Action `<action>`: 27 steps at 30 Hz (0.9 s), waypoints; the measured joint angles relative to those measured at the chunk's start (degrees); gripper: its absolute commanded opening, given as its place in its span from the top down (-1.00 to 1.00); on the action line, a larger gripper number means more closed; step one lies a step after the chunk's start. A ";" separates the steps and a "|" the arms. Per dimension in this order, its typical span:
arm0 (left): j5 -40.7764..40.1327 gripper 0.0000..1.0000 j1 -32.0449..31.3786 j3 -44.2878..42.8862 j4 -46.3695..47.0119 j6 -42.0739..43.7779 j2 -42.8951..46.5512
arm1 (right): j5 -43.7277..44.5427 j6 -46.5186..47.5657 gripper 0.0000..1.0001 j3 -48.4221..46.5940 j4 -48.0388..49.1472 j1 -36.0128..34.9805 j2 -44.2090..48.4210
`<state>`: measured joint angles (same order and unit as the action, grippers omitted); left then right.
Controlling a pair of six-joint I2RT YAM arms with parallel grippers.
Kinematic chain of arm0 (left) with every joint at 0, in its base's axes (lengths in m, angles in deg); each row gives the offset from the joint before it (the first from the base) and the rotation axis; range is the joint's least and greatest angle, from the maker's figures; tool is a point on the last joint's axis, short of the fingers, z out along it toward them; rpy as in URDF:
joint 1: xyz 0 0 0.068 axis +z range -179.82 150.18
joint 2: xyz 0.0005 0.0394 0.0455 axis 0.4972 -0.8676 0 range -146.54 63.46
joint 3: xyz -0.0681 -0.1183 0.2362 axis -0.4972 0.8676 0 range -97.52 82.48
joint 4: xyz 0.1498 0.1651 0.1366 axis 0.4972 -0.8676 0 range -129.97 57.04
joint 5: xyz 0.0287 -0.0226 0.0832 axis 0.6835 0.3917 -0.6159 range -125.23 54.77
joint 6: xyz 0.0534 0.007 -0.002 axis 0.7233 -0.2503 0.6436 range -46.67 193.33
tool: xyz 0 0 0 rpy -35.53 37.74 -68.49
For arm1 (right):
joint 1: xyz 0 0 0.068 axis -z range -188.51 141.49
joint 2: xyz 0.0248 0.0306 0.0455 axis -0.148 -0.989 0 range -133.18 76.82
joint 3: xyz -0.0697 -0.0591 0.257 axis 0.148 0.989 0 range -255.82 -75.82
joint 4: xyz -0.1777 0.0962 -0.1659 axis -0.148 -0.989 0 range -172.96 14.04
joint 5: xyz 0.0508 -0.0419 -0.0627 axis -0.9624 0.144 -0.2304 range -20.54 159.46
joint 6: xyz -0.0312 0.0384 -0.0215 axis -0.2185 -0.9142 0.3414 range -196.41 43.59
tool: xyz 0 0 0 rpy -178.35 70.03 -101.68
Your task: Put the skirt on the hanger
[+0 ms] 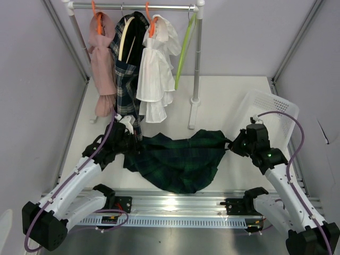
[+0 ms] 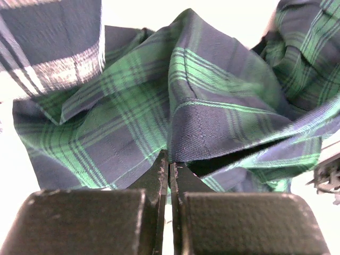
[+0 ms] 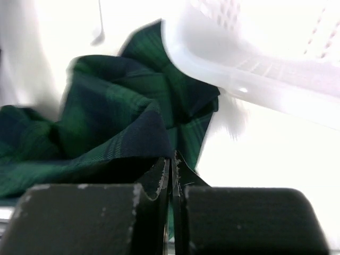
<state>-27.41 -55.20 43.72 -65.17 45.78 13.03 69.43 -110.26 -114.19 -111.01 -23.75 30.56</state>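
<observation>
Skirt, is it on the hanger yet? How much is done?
Not yet. Done: the left gripper and the right gripper are each shut on one end of the skirt. In hand: the skirt sags between them. To do: the lime-green hanger hangs bare on the rail, so the skirt must be carried there and put on it.

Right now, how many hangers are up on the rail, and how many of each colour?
Orange hangers: 2
Cream hanger: 1
Lime-green hanger: 1
Total: 4
</observation>
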 measured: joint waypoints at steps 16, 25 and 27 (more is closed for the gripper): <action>7.56 0.44 2.40 -0.15 1.70 0.83 -1.51 | 6.19 -2.38 1.00 -4.20 -3.87 -10.21 -0.35; 10.23 -0.09 2.03 -1.64 0.26 2.25 -0.24 | 9.25 -4.11 1.00 -2.99 -3.08 -13.75 -2.71; 10.75 -0.12 1.92 -3.48 -0.87 3.08 0.35 | 9.53 -4.11 1.00 -2.99 -2.91 -13.77 -2.91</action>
<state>-16.66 -53.28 40.24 -66.05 48.86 13.38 78.96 -114.37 -117.18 -113.92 -37.52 27.66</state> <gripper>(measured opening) 0.554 0.013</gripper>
